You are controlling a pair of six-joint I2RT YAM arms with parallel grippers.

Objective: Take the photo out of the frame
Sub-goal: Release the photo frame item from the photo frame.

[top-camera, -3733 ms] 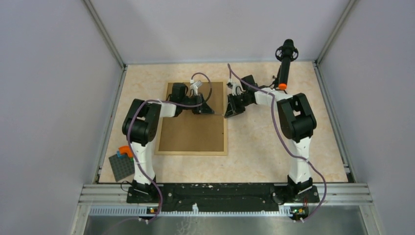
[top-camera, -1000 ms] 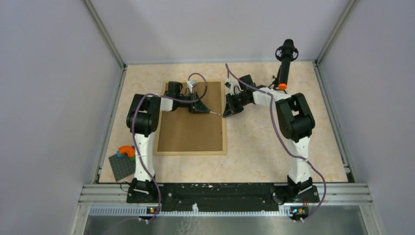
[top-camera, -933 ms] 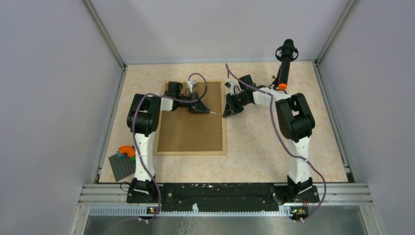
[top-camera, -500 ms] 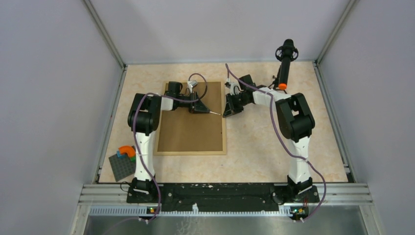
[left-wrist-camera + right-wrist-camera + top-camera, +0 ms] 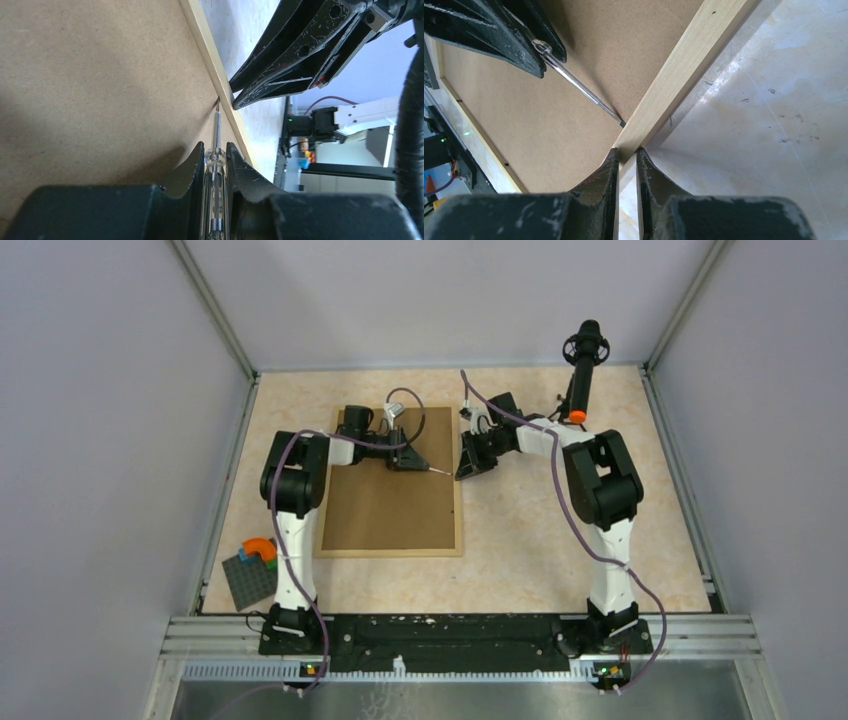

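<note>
The frame lies face down on the table, its brown backing board up. The photo is hidden under the board. My left gripper is shut on a clear-handled screwdriver. Its metal tip touches the seam between the board and the frame's right rail. My right gripper sits at the outer side of that rail. In the right wrist view the right gripper is up against the light-wood rail, and the screwdriver meets the rail just ahead of it.
A dark grey studded baseplate with coloured bricks sits at the near left. A black post with an orange ring stands at the far right. Grey walls close in the table on three sides.
Since 3.7 s ago the left gripper and the frame have shifted slightly left. Over the last second nothing has visibly moved.
</note>
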